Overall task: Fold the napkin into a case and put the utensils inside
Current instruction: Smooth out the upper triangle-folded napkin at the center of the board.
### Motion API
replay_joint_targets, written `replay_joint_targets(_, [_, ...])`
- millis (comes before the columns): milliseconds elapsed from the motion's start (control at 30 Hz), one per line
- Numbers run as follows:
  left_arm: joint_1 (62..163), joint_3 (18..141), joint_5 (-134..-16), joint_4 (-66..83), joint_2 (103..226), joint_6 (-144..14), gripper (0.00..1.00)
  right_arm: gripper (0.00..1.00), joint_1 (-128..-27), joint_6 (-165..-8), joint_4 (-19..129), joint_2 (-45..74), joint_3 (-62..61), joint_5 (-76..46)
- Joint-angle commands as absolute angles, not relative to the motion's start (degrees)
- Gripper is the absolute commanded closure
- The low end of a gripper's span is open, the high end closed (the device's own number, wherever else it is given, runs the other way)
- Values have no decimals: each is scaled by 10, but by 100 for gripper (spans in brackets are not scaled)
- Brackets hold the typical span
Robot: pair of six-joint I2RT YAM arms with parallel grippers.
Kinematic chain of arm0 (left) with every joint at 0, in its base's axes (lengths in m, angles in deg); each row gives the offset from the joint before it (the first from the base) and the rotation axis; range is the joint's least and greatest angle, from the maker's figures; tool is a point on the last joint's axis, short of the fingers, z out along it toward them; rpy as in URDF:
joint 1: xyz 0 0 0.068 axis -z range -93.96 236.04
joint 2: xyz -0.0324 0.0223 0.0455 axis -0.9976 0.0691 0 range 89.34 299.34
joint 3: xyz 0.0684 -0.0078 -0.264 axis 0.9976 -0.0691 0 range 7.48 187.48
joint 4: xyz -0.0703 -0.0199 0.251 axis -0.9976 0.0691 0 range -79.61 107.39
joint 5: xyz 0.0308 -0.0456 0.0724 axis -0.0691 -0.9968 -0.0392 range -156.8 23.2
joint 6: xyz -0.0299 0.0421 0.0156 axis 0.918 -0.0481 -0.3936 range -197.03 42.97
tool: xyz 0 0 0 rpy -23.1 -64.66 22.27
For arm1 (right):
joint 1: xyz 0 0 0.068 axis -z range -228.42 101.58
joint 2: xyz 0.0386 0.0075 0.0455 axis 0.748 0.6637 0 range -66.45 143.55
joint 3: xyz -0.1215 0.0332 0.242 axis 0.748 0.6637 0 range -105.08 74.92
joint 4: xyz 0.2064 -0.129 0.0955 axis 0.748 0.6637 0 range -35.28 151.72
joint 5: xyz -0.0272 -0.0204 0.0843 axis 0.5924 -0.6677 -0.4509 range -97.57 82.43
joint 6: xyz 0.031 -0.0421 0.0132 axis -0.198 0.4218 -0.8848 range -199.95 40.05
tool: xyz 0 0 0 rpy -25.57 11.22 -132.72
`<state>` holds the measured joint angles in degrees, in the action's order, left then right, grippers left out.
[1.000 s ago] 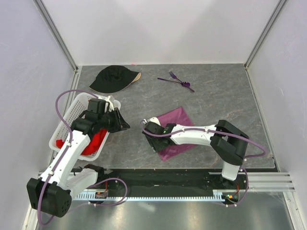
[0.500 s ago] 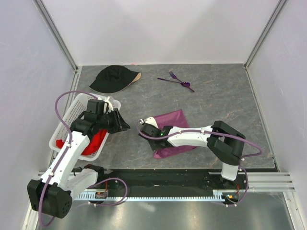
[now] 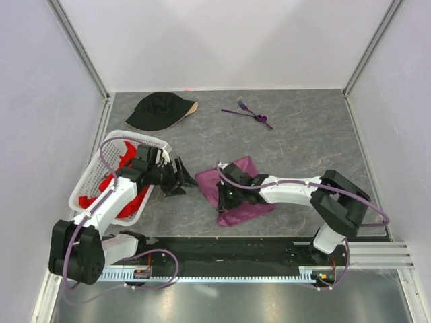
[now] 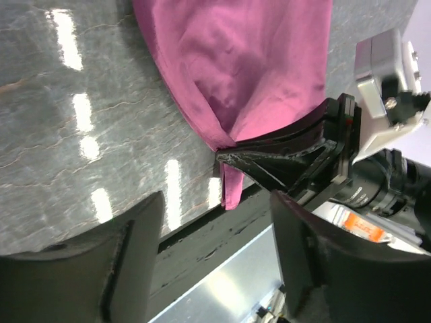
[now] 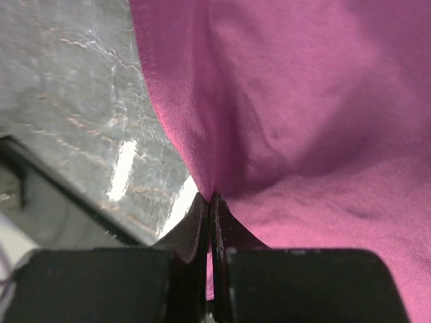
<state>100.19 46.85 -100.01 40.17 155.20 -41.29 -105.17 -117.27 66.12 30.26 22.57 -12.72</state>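
Clamping the right end effector point(image 5: 212, 202) tight on a pinched-up fold of the napkin point(image 5: 303, 101), at the cloth edge nearer the arm bases, with nothing but fabric between the pressed-together fingers. Showing the napkin point(image 3: 246, 212) lying rumpled and partly doubled over on the grey tabletop point(image 3: 303, 141), between the two arms, under the reaching right arm. Holding the left end effector point(image 3: 182, 176) spread wide and empty, low over the tabletop just beside the napkin's left corner and pointing toward the cloth. Leaving the purple utensils point(image 3: 248, 113) well apart at the far side, crossing one another, to the right of the black cap point(image 3: 158, 111). Reaching the left arm over the white lattice basket point(image 3: 91, 182) and the red cloth point(image 3: 101, 188) inside it.
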Motion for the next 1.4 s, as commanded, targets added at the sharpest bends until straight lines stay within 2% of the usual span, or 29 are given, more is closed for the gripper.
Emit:
replay_joint_targets(0, [1020, 453, -1010, 316, 1565, -328, 22, 100, -1012, -1240, 526, 250, 287, -247])
replay_joint_targets(233, [1072, 443, -973, 258, 1625, -235, 20, 100, -968, -1292, 410, 221, 368, -312])
replay_joint_targets(533, [1091, 462, -962, 213, 1710, -176, 22, 100, -953, -1310, 351, 224, 400, -348])
replay_joint_targets(967, [1099, 514, -896, 229, 1787, -189, 29, 100, -946, -1323, 292, 236, 429, -388])
replay_joint_targets(1267, [1113, 572, -825, 270, 1843, -244, 39, 100, -945, -1324, 262, 243, 437, -411])
replay_joint_targets(1367, [1120, 592, -809, 280, 1852, -266, 52, 100, -944, -1317, 260, 245, 436, -418])
